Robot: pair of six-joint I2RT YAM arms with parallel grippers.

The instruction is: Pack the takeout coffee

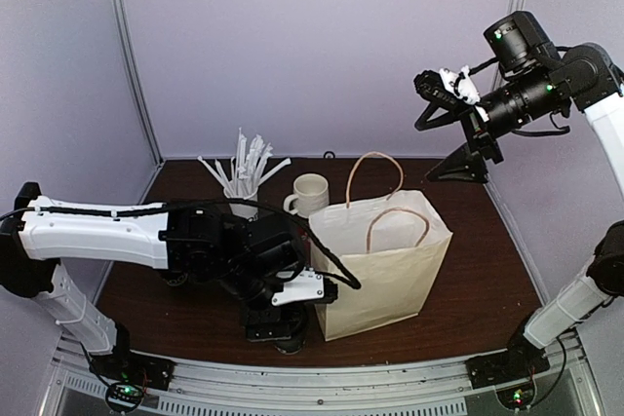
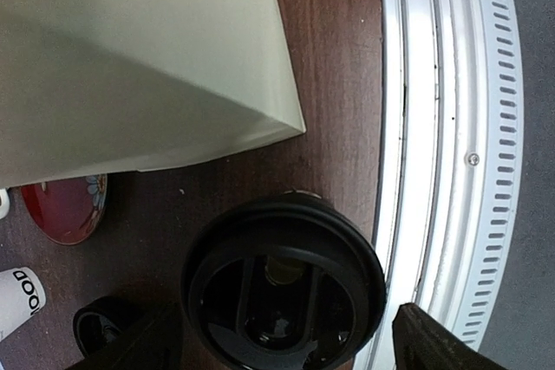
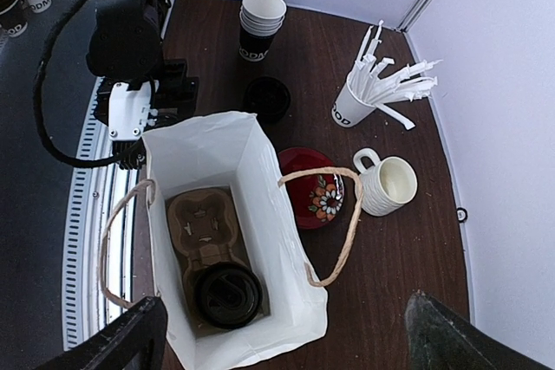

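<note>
The left gripper (image 2: 288, 311) hangs over a lidded black coffee cup (image 2: 282, 288) at the near edge of the dark wood table (image 2: 334, 58), close to the metal rail (image 2: 442, 127). Its fingers (image 2: 130, 344) are spread wide on either side of the lid, and whether they touch it cannot be told. The cup sits just off a bottom corner of the paper bag (image 3: 208, 140). A second lidded black cup (image 3: 227, 294) is already in the bag, seated in one end slot of a cardboard cup carrier (image 3: 201, 227) whose other slots show bare. The right gripper (image 3: 286, 297) is raised high above the bag's open mouth, fingers fully apart and holding nothing. Beside the bag lie a red flowered plate (image 3: 316, 192), a cream mug (image 3: 388, 184), a white cup of wrapped straws (image 3: 355, 106), a loose black lid (image 3: 267, 97) and a stack of black paper cups (image 3: 260, 23).
</note>
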